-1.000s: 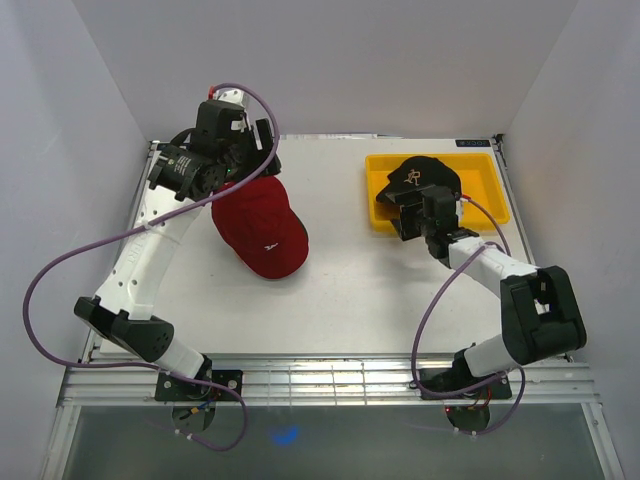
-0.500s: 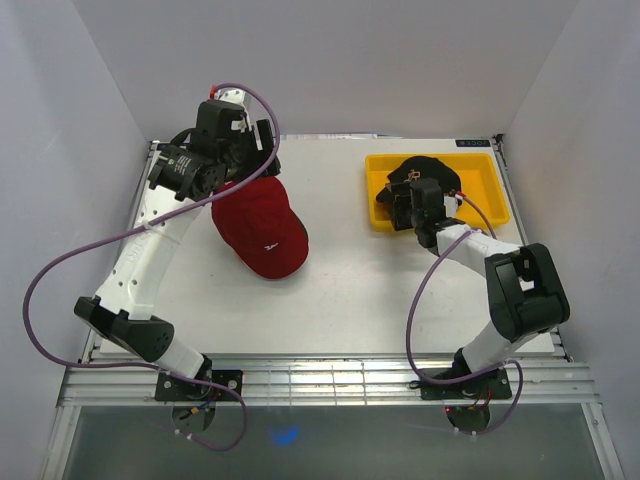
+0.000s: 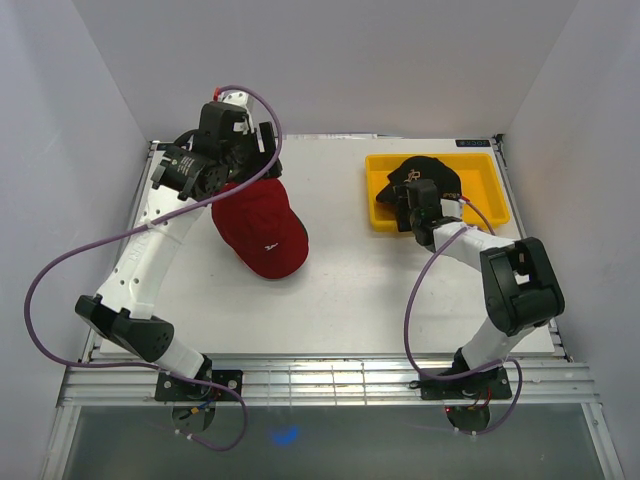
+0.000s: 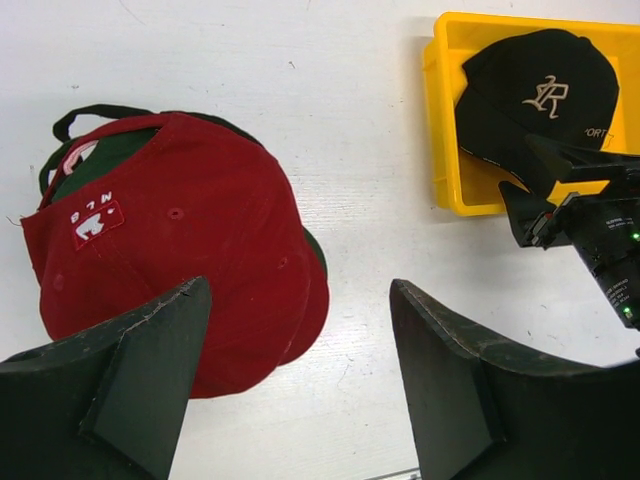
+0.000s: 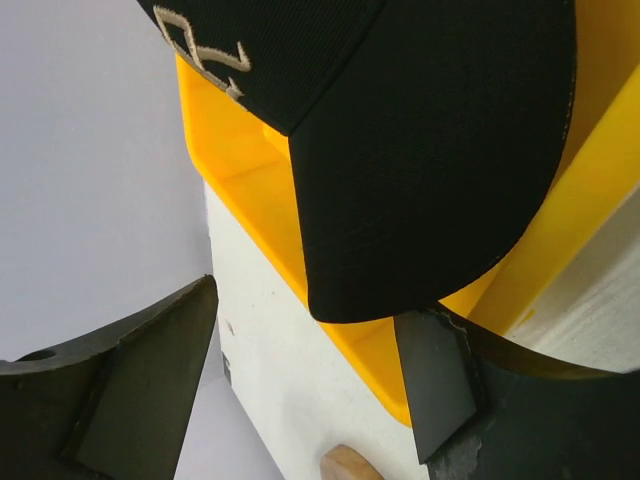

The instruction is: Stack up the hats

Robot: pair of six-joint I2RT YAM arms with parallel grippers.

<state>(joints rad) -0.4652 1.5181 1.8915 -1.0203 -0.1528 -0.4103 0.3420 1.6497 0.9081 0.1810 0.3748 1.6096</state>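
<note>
Pickup of the black cap (image 5: 430,150) looked like the step in hand: it lay in the yellow tray (image 5: 240,150), brim reaching toward the tray's wall, and the right gripper (image 5: 310,340) faced that brim with jaws apart, nothing clamped. A good grip would take the stiff brim deep between the fingers, clear of the wall, then lift straight up so the tray did not drag along. The left gripper (image 4: 300,330) hovered, jaws likewise apart, above the red cap (image 4: 190,240), which sat atop a darker cap (image 4: 75,175) on the table (image 4: 350,120).
</note>
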